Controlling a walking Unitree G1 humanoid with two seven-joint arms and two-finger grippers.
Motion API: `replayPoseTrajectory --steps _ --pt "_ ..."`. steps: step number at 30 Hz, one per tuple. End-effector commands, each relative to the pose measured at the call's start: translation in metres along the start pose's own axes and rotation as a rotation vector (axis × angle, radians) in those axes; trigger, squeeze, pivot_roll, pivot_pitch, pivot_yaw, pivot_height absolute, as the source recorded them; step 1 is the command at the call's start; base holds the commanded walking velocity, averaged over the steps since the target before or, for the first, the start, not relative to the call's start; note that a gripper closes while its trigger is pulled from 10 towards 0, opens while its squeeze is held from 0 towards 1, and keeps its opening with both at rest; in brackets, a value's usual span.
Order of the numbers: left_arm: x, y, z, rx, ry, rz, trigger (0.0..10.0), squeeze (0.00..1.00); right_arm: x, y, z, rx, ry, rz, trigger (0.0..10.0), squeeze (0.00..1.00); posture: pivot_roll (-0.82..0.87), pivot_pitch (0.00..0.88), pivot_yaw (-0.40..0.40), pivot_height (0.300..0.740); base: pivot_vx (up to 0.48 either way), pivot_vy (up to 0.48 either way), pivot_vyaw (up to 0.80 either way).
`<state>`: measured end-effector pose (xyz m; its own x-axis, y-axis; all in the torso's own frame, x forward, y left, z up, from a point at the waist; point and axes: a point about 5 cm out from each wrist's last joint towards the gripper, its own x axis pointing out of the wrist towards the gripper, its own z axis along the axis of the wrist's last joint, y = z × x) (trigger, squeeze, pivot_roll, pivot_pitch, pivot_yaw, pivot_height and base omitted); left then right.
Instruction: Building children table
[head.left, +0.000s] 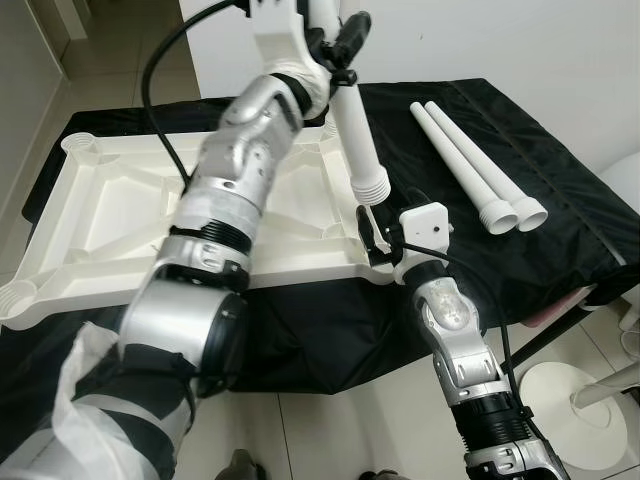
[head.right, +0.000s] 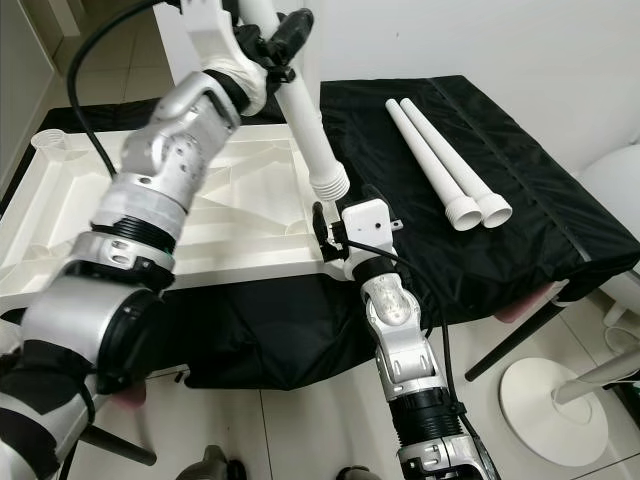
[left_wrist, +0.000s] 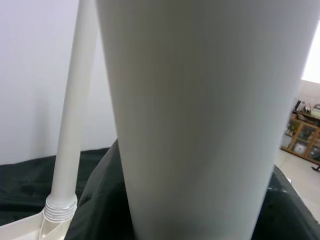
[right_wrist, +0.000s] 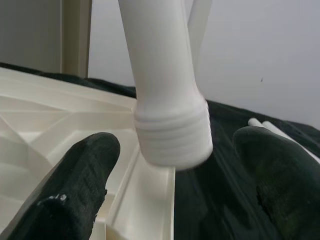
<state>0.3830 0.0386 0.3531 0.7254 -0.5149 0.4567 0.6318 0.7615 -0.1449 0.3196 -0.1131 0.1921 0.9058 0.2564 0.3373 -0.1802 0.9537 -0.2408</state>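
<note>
1. White moulded plastic made up everything we were building with: the upturned table top (head.left: 130, 215) lay ribs-up on the black cloth (head.left: 520, 160), with its near right corner at the cloth's front edge.
2. We held one table leg (head.left: 357, 140) in our left gripper (head.left: 338, 45), fingers closed around the smooth upper shaft. The leg hung tilted, and its threaded end (right_wrist: 172, 136) hovered just above the near right corner socket (head.left: 372, 262), not yet seated.
3. Our right gripper (right_wrist: 175, 200) waited at that same corner with its fingers spread wide on either side of the threaded end, touching nothing that we could see.
4. Two spare legs (head.left: 470, 165) lay side by side toward the cloth's far right corner, well apart from the table top. Another leg (left_wrist: 70, 125) already stood upright in a socket, by the left wrist view.
5. We judged the leg light, hollow and stiff, so weight was no worry. Its glossy tapered surface looked slippery, and a grip high up gave the threaded end a long swing.
6. We thought the better hold for guiding was low on the shaft, just above the threads and never on them, since pinched ridges might not catch in the socket.
7. We judged the table top rigid thanks to its ribs but free to slide on the cloth, so bracing that corner seemed wise while the leg was turned in.
8. We expected cross-threading if the leg went in tilted, so it wanted to be upright first.
</note>
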Motion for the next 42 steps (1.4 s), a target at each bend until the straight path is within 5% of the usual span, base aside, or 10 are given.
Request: replayPoseTrajectory --steps 1,19,38,39,41,42 --pt "0.000 -0.007 0.000 0.027 -0.024 -0.009 10.0 0.00 0.006 -0.003 0.003 -0.007 0.002 0.004 10.0 0.00 -0.03 0.053 0.017 0.740 0.000 0.000 0.00" --pt "-0.010 -0.043 -0.016 0.079 -0.027 -0.056 10.0 0.00 0.042 -0.018 0.011 -0.089 0.087 -0.046 10.0 0.00 -0.02 0.062 0.009 0.740 0.000 0.000 0.00" --pt "-0.012 -0.053 -0.015 0.078 -0.029 -0.065 10.0 0.00 0.054 -0.018 0.010 -0.182 0.116 -0.004 10.0 0.00 -0.01 0.060 0.007 0.740 0.000 0.000 0.00" --pt "-0.012 -0.053 -0.015 0.078 -0.028 -0.066 10.0 0.00 0.054 -0.017 0.010 -0.187 0.113 0.000 3.4 0.00 -0.01 0.060 0.007 0.740 0.000 0.000 0.00" --pt "-0.012 -0.053 -0.016 0.079 -0.027 -0.067 10.0 0.00 0.055 -0.017 0.010 -0.191 0.112 0.004 3.4 0.00 -0.01 0.060 0.007 0.740 0.000 0.000 0.00" --pt "-0.012 -0.054 -0.016 0.079 -0.025 -0.067 10.0 0.00 0.055 -0.016 0.010 -0.198 0.109 0.011 1.3 0.00 -0.01 0.060 0.005 0.740 0.000 0.000 0.00"
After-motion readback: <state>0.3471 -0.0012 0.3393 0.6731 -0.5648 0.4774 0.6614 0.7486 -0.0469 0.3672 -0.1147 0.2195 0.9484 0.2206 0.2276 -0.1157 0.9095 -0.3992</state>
